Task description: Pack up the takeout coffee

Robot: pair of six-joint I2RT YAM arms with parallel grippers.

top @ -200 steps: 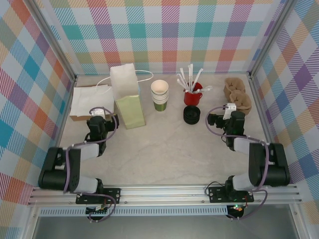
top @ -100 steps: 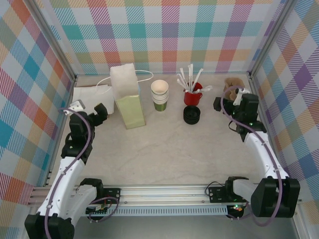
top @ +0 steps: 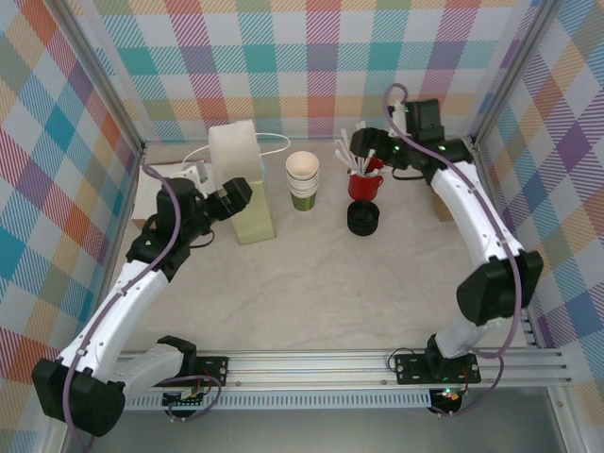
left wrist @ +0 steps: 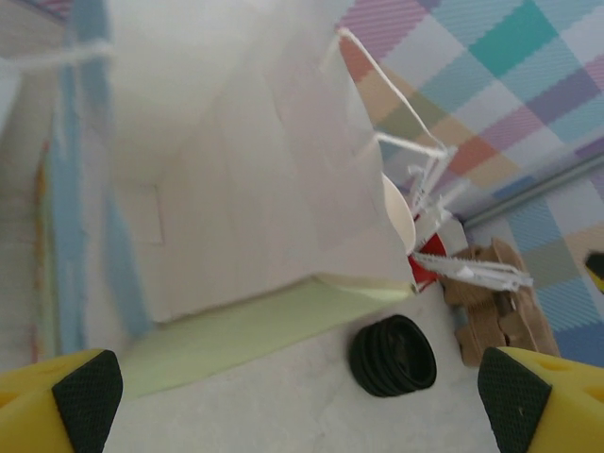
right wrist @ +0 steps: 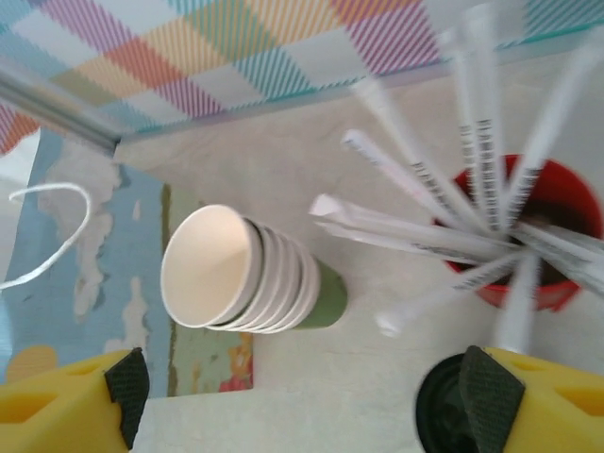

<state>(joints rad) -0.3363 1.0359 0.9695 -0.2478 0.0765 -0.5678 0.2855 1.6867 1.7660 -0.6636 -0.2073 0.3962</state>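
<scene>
- Both arms have unfolded from their tucked posture and reached toward the back. The left claw (top: 236,194) now sits well left of the red mug (top: 364,186), just beside the paper bag (top: 242,189). The right claw (top: 368,146) hangs above the mug.
- Left claw: released, pads wide apart, nothing between them. Judged purpose: to steady or spread the bag for loading.
- Right claw: released, fingers spread, holding nothing. It looks down on the white sticks (right wrist: 425,236) in the mug and on the cup stack (right wrist: 250,269) just left of the mug. Judged purpose: to pick out a cup.
- Status of the takeout coffee: in my judgement, not yet made up. Its parts stand apart, with lidless green cups nested just left of the mug and black lids (top: 363,219) piled just in front of it. Neither part is touched by a claw.
- Cardboard carriers (left wrist: 491,302) lie to the right of the mug.
- Layout: supplies stand in a row level with the mug, the bag at the left end. This likely keeps each item within reach of one arm.
- Tabletop (top: 311,283): pale, stone-patterned, flat and matt.
- Enclosure: plaid panels (top: 321,66) close the back and both sides. An aluminium rail (top: 311,363) along the near edge carries the arm bases.
</scene>
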